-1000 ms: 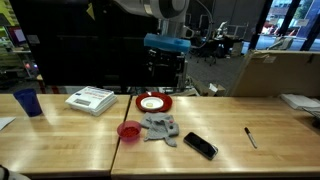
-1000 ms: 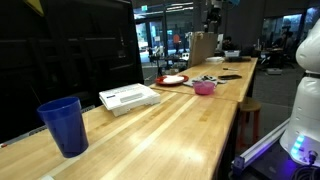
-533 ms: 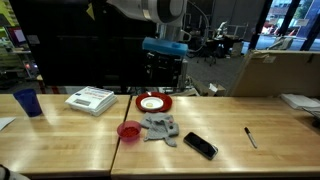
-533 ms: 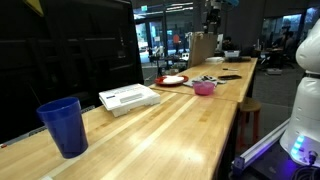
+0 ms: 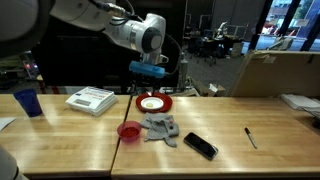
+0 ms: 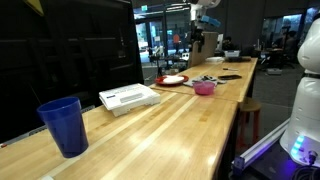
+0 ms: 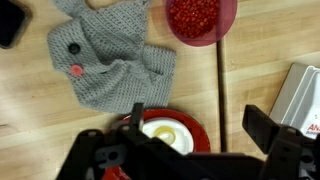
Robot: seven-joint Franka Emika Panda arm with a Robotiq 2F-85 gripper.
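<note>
Surface of pale wood [image 5: 230, 115] carries one round red plate with a white centre [image 5: 153, 102] in an exterior view. It lies below the end effector [image 5: 150, 72], whose jaws stand wide, holding nothing. In an exterior view: one plate [image 6: 172, 80], one blue plastic cup [image 6: 62, 125]. Wrist view: one plate [image 7: 165, 131], one grey knitted cloth [image 7: 110, 65]. The plate is probably stiff, light and slick; its rim seems the best hold.

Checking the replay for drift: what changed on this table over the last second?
The claw, open and empty, came down and leftward in an exterior view, now above the red plate. Nothing was grasped or released. Unmoved: grey cloth, pink bowl, phone, blue cup.
</note>
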